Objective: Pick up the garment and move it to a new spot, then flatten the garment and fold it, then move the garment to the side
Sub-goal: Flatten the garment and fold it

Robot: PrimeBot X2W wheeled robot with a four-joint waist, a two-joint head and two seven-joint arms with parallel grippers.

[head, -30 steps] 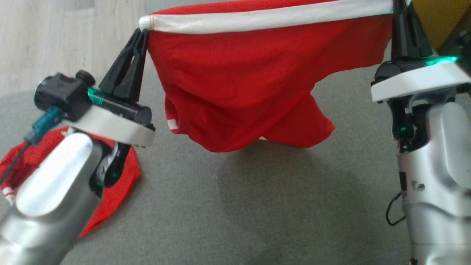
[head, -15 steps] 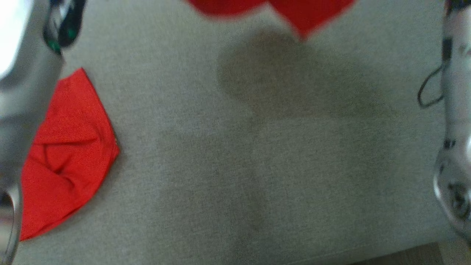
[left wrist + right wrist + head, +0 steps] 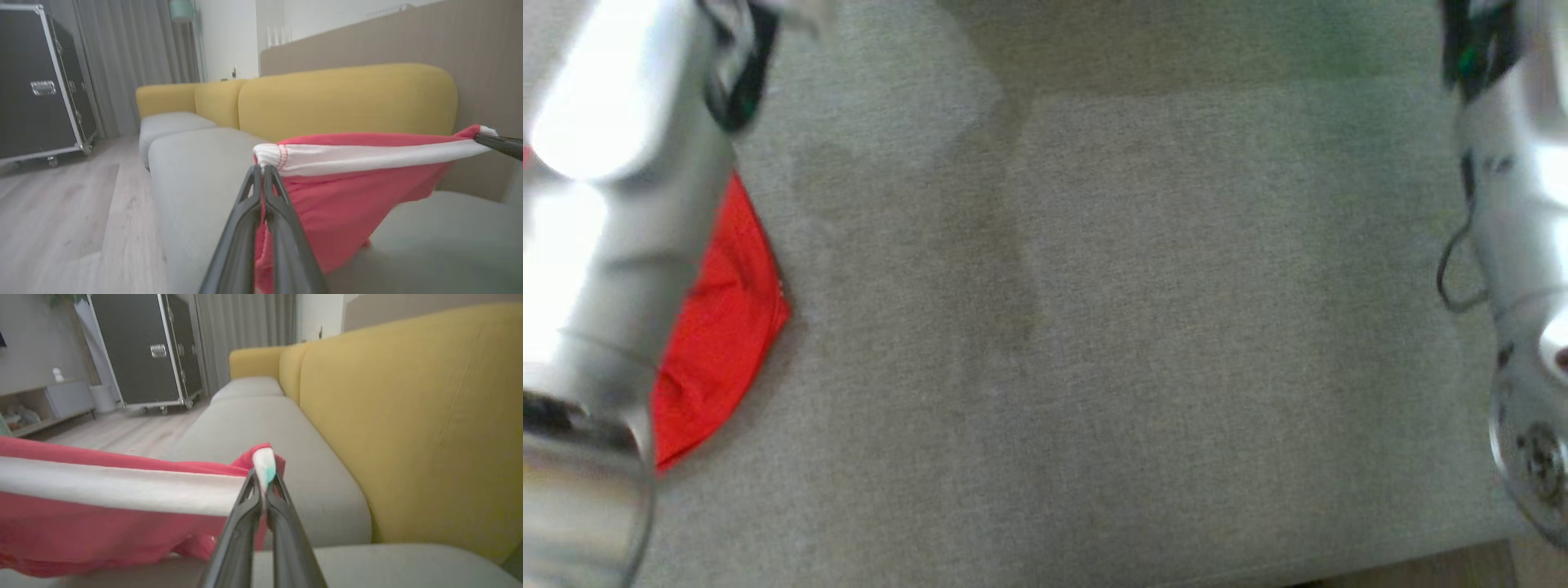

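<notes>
Hanging taut above open grey sofa seat (image 3: 192,175), garment (image 3: 347,196); left gripper (image 3: 263,168), right gripper (image 3: 262,484) each clenched on waistband (image 3: 367,157) end.

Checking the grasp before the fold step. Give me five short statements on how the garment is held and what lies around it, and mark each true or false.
1. The left pincer is shut on the white waistband of the red garment. True.
2. The right pincer is open and holds nothing. False: it is shut on the waistband's other end.
3. The garment lies flat on the grey seat cushion. False: it hangs stretched between the two pincers.
4. A second red cloth lies on the cushion, partly hidden by the left forearm in the head view. True.
5. The sofa back is blue. False: it is yellow.
</notes>
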